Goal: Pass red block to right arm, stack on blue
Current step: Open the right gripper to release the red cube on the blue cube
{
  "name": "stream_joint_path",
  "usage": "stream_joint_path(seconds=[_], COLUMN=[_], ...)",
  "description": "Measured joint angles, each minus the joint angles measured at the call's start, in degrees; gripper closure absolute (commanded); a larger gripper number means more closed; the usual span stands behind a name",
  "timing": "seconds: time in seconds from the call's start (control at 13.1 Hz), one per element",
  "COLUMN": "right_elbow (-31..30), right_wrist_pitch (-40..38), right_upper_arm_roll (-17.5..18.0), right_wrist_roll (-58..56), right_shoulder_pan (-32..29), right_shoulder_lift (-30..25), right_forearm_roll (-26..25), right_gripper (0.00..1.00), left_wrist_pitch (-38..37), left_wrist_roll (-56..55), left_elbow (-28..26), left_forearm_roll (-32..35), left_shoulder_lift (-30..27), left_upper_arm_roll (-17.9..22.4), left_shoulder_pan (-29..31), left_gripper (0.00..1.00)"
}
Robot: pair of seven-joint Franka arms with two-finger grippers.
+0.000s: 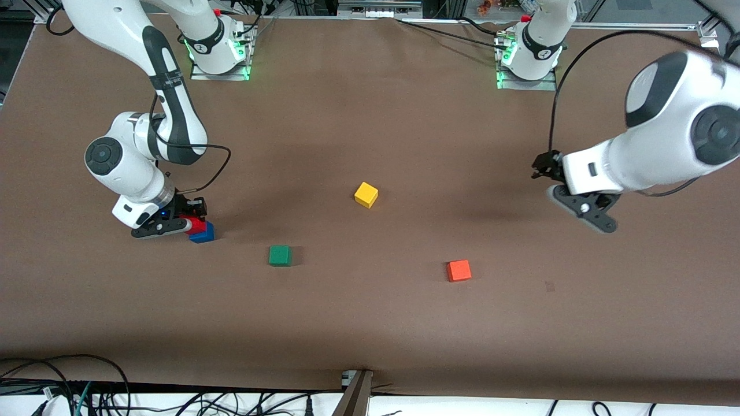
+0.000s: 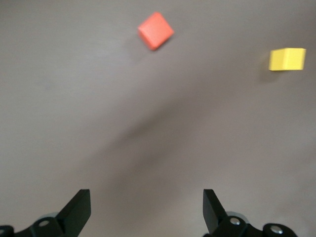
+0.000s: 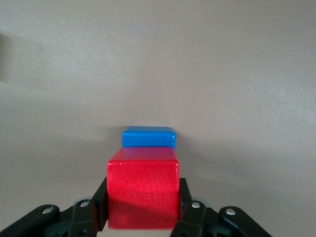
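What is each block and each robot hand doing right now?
Red block: held in the right gripper, over the blue block.
Blue block: on the table, under the red block.
Right gripper: shut on the red block.
Left gripper: open, empty, moving above the table.
Yellow block: alone on the table.
Green block: alone on the table.
Orange block: alone on the table.

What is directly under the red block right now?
The blue cube lies under the red block, which the right gripper grips. Whether the two blocks touch cannot be seen; the red block covers most of the blue top.
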Motion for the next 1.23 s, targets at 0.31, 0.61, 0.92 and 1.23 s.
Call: stream_joint_path(seconds=[0.31, 0.61, 0.92, 1.23], right_elbow=[-0.02, -0.01, -0.01, -0.01], right_wrist_pitch=[0.59, 0.89, 0.96, 0.98], right_upper_arm_roll=[0.03, 0.04, 0.04, -0.03], right_wrist_roll=[0.05, 0.07, 0.11, 0.32], right_shoulder_pan=[0.17, 0.2, 0.2, 0.05], right_shoulder_lift=[0.14, 0.21, 0.23, 0.24], right_forearm_roll=[0.0, 0.0, 0.0, 0.0], right_gripper=[1.0, 1.0, 1.0, 0.97], left_wrist_pitch=[-1.22, -7.38, -8.44, -8.17], left_wrist_roll=[-0.19, 0.46, 0.85, -5.14], left_elbow=[2.62, 8.37, 8.27, 4.86], left_forearm_roll=[0.49, 0.47, -1.67, -1.82], left_shoulder_lift=[-5.5, -6.67, -7.96, -10.0], left_upper_arm_roll=[0.2, 5.16, 24.37, 30.01], left_shoulder_pan=[2.85, 4.63, -6.89, -14.57], left_gripper=[0.0, 0.0, 0.0, 0.0])
